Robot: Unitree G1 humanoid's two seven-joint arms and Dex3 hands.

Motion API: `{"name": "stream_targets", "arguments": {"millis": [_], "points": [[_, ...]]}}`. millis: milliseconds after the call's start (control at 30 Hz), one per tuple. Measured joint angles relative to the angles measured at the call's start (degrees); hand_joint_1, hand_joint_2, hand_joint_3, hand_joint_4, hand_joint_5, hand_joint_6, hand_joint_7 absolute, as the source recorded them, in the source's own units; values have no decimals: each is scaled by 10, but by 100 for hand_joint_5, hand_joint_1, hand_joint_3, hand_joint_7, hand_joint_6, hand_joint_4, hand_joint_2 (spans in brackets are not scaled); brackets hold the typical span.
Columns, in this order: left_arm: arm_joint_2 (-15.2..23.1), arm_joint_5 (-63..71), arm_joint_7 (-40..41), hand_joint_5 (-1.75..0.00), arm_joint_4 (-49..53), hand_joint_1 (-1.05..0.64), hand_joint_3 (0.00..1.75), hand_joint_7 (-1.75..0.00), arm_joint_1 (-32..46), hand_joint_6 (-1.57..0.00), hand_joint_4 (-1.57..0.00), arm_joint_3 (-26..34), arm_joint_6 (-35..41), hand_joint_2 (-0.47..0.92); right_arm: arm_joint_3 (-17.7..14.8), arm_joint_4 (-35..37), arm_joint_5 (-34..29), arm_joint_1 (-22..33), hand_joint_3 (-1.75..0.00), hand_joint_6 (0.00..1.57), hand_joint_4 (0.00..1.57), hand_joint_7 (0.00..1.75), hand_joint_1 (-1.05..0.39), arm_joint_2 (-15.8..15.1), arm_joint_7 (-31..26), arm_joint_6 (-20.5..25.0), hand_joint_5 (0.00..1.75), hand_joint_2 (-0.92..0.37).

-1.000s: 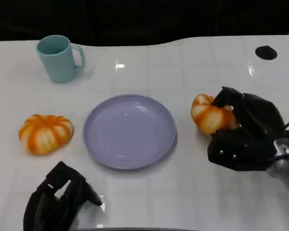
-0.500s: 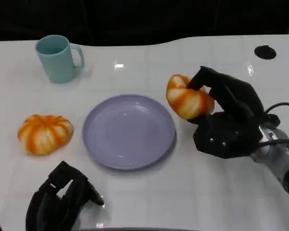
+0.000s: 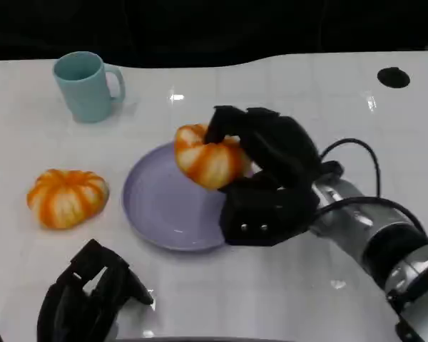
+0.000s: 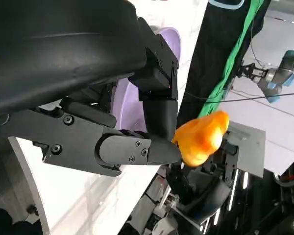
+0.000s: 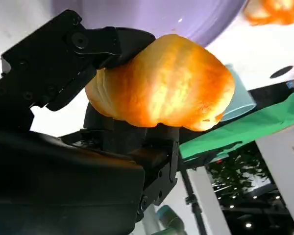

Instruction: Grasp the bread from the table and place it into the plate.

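My right hand (image 3: 274, 187) grips an orange-and-white striped bread (image 3: 208, 161) and holds it over the far right part of the lavender plate (image 3: 157, 201). In the right wrist view the bread (image 5: 161, 83) sits between the black fingers (image 5: 63, 63), with the plate (image 5: 152, 14) beyond it. A second bread of the same kind (image 3: 67, 197) lies on the table left of the plate. My left hand (image 3: 91, 298) rests near the table's front left edge and holds nothing, its fingers closed together. In the left wrist view the left hand (image 4: 88, 98) points toward the plate (image 4: 170, 41).
A teal mug (image 3: 88, 85) stands at the far left, behind the second bread. A black round spot (image 3: 394, 77) marks the white table at the far right. A black cable (image 3: 357, 153) loops off my right wrist.
My right hand has lifted the bread from the table right of the plate and carried it left, over the plate. The left hand, second bread and mug have stayed put.
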Motion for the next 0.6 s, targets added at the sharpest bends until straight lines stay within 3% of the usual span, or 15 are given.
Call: {"name": "stream_targets", "arguments": {"millis": [133, 400, 433, 533, 567, 600], "points": [[0, 0, 0, -175, -2, -55, 26, -149, 2, -52, -62, 1, 0, 92, 10, 15, -7, -1, -97, 63, 85, 175, -11, 24, -9, 11, 175, -55], [0, -1, 0, -175, -11, -55, 25, -151, 7, -51, -62, 0, 0, 92, 47, 30, -47, -1, -89, 60, 84, 175, -11, 38, -20, 48, 175, -58], [-1, -1, 0, -175, -11, -54, 25, -151, 7, -50, -62, 0, 0, 92, 50, 31, -49, -1, -71, 61, 82, 161, -11, 40, -22, 53, 175, -65], [-1, -2, 0, -175, -11, -54, 26, -151, 7, -50, -62, 1, 0, 92, 64, 33, -60, -1, -21, 87, 76, 77, -15, 45, -33, 70, 175, -88], [-1, -2, 0, -175, -11, -54, 26, -151, 7, -50, -61, 1, 0, 92, 64, 34, -60, -1, -17, 90, 75, 68, -16, 47, -35, 74, 175, -90], [-1, -2, 0, -175, -11, -54, 26, -151, 7, -50, -61, 1, 0, 92, 64, 34, -60, -1, -14, 86, 71, 54, -23, 49, -38, 77, 148, -91]]}}
